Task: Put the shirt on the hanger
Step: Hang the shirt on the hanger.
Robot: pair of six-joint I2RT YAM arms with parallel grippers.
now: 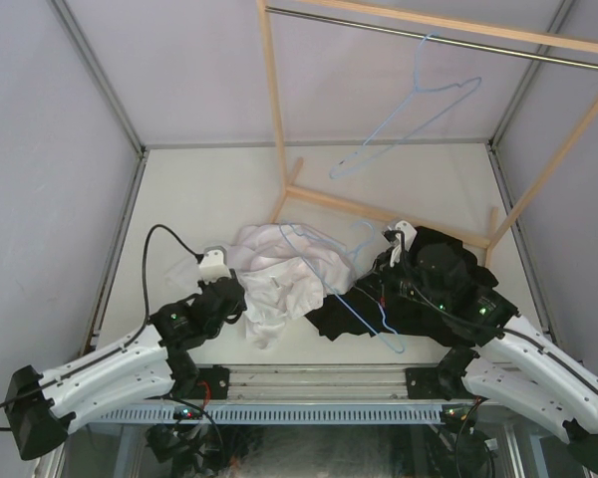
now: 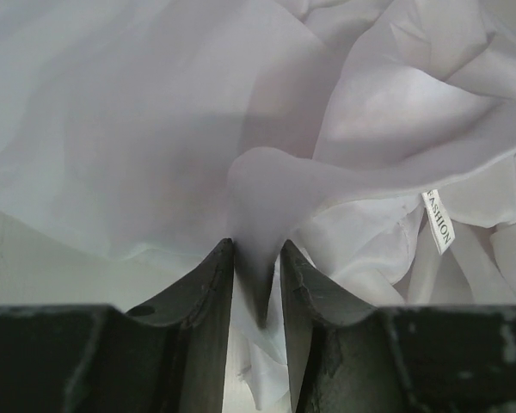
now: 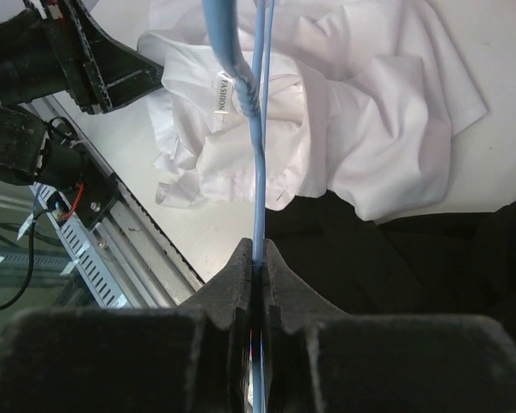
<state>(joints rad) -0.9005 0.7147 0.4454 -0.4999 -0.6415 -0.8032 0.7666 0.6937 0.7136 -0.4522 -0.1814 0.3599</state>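
Observation:
The white shirt [image 1: 279, 279] lies crumpled on the table between the two arms, its neck label [image 2: 439, 222] showing. My left gripper [image 2: 258, 249] is at the shirt's left edge, and its narrow jaws are closing on a raised fold of the shirt [image 2: 155, 129]. A light blue wire hanger [image 1: 351, 299] is held above the shirt and a black garment [image 1: 429, 299]. My right gripper [image 3: 260, 249] is shut on the hanger's wire [image 3: 258, 155], which runs from the jaws out over the shirt [image 3: 370, 112]. In the top view the right gripper [image 1: 379, 274] sits over the black garment.
A wooden rack [image 1: 274, 110] with a metal rail [image 1: 458, 35] stands at the back, and a second blue hanger [image 1: 409, 119] hangs from the rail. The rack's base bars [image 1: 379, 211] cross the table behind the clothes. Enclosure walls close in on both sides.

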